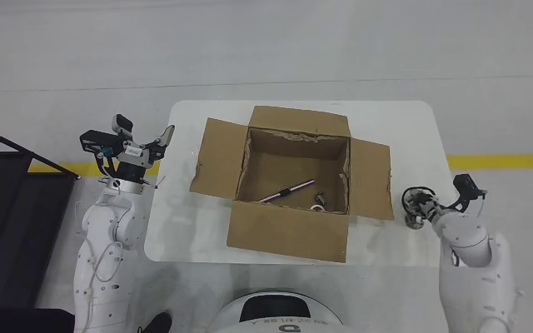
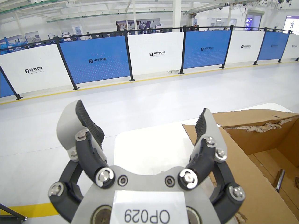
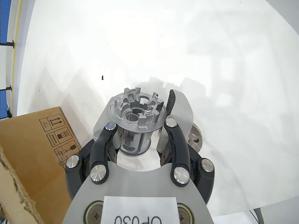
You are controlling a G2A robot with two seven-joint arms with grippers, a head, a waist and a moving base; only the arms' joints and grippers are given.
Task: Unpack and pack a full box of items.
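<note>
R gripper (image 3: 137,103) pinching metal hub (image 3: 136,115) beside box (image 1: 291,231); L gripper (image 2: 141,107) spread wide, other side of box; rod (image 1: 286,191) inside.

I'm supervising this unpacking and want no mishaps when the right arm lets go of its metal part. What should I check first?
1. Right gripper closed on the grey cast-metal flanged part: ok.
2. Bare white table ahead for placing: ok.
3. Part's base touching the table: cannot tell.
4. Clearance from the round metal disc beside the gripper: not ok, very close.
5. Left gripper open, clear of the brown cardboard box: ok.
</note>
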